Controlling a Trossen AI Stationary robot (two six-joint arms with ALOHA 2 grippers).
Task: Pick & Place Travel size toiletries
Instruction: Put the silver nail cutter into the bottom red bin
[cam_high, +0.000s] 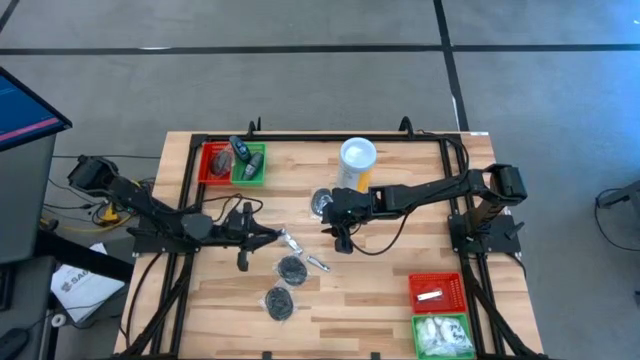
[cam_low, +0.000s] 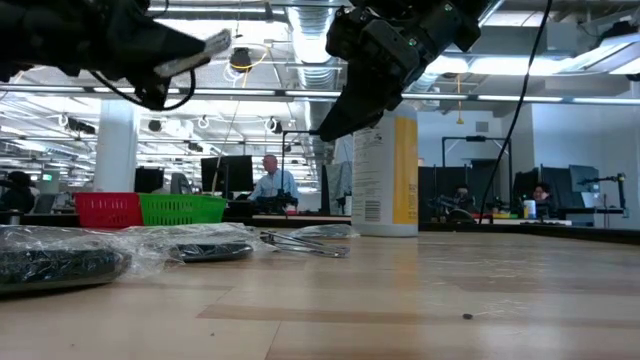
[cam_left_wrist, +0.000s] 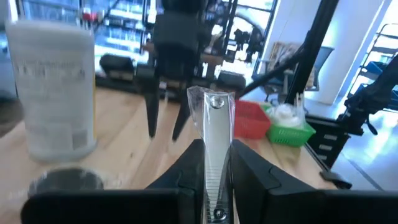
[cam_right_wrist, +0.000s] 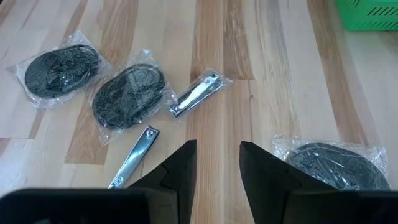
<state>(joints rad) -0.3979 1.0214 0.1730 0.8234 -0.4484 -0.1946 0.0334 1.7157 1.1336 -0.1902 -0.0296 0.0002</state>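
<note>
The wrapped silvery clipper (cam_left_wrist: 214, 155) is clamped lengthwise between the fingers of my left tool (cam_high: 262, 238), its long axis running straight out past the tips, lifted off the table (cam_high: 380, 290) near the two dark pucks (cam_high: 291, 268) at mid-table. The red and green bins (cam_left_wrist: 273, 124) lie ahead across the table, so I judge the carry goes that way. My right tool (cam_right_wrist: 217, 163) hovers apart and empty beside another wrapped puck (cam_right_wrist: 333, 163).
</note>
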